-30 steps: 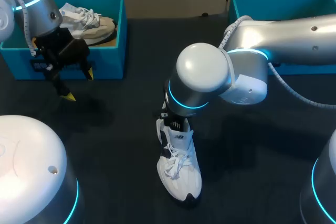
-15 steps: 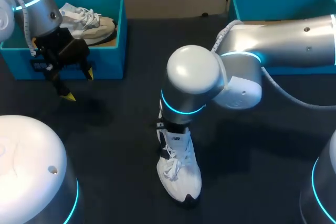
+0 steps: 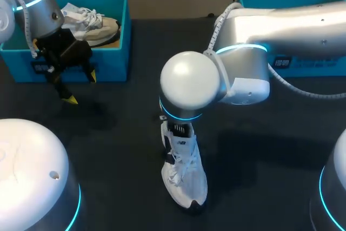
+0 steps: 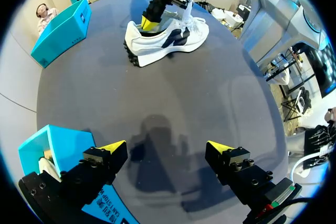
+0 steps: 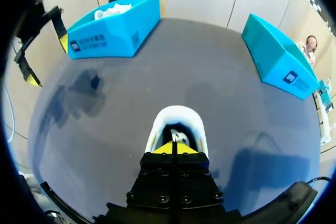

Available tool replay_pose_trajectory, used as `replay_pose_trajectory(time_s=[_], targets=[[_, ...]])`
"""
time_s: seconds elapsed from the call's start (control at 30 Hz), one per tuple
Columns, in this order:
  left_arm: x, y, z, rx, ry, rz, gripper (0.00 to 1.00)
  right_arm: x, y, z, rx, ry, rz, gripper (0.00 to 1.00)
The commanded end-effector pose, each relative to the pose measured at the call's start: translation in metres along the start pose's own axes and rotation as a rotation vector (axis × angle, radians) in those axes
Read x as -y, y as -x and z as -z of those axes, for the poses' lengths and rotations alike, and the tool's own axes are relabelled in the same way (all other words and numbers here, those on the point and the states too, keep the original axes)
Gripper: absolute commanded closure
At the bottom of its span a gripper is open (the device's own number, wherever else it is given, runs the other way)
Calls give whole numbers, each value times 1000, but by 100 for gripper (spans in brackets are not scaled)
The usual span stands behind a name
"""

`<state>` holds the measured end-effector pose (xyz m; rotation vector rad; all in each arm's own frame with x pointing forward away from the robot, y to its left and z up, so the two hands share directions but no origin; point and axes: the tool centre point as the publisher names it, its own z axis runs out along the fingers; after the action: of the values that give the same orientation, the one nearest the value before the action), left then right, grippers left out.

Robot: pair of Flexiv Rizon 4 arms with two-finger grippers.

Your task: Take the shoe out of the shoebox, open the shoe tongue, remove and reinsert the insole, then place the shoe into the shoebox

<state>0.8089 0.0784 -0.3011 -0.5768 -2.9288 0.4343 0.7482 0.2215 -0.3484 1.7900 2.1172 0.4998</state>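
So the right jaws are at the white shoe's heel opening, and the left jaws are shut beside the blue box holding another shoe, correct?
The left jaws are open, not shut: the left wrist view shows their yellow tips far apart. The rest holds: the right jaws are at the heel opening of the white shoe, the left beside the blue box.

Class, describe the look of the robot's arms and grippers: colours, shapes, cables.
Both arms are silver-grey: the left arm and right arm have glowing cyan joint rings, domed caps and pale ribbed cables alongside. The left gripper and right gripper are black, blocky, with yellow tips.
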Motion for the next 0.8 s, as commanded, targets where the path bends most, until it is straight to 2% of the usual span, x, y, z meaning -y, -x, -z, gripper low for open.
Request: replay_pose_trajectory(time_s=[0.03,0.53,0.8], targets=[[0,-1,1,0,4,0,0,-3,4,-2,-10,14,-1,100],[0,-1,1,0,4,0,0,-19,-1,-24,-41,42,2,100],[0,-1,1,0,4,0,0,-19,-1,-37,-51,28,-5,100]])
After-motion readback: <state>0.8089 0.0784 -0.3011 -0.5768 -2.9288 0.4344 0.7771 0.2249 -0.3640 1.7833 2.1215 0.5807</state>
